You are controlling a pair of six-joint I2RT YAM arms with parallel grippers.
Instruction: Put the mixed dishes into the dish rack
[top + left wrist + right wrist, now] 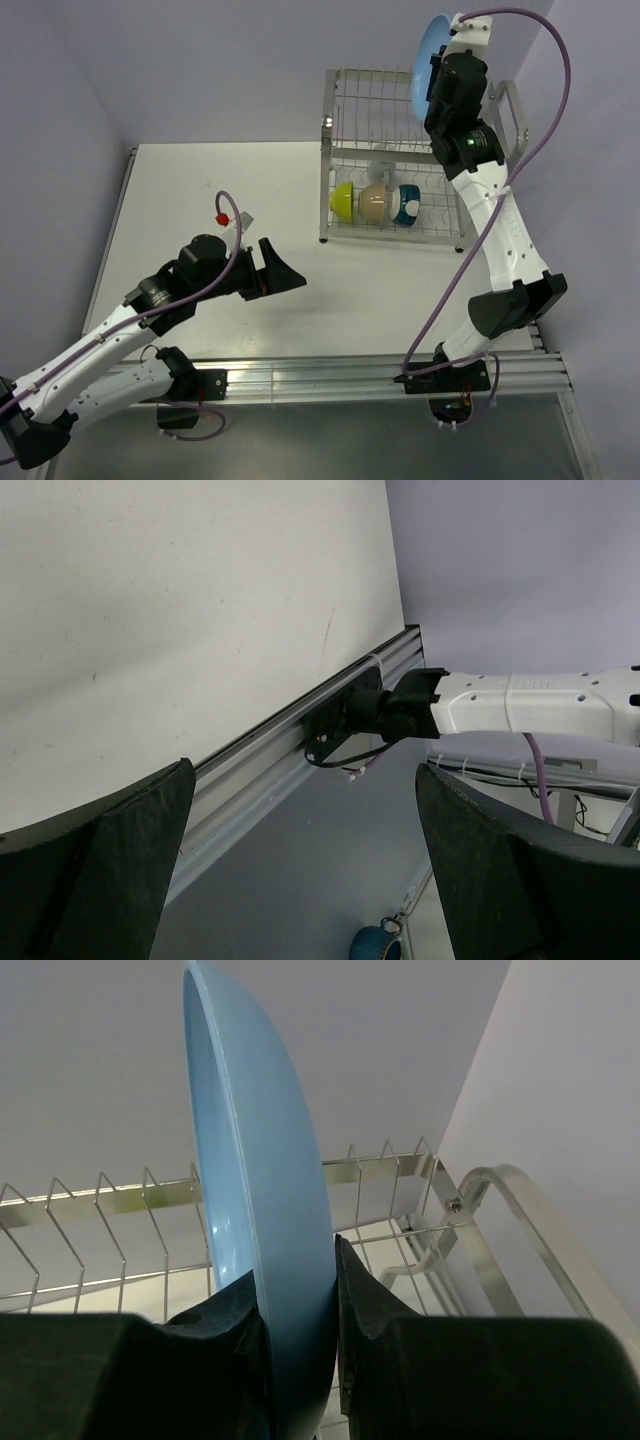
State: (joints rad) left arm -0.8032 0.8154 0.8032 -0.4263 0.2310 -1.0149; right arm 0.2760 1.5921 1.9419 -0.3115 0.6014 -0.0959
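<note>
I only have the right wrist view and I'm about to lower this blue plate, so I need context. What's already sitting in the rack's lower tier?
Observer: Three bowls sit side by side in the lower tier of the dish rack: a lime-green bowl, a cream bowl and a dark bowl with white inside.
Operator: Is my plate near them?
Observer: No. In the top view the blue plate, clamped in the right gripper, appears high over the rack's right rear corner.
Operator: And the left arm?
Observer: The left gripper hangs open and empty over the table, left of the rack.
</note>
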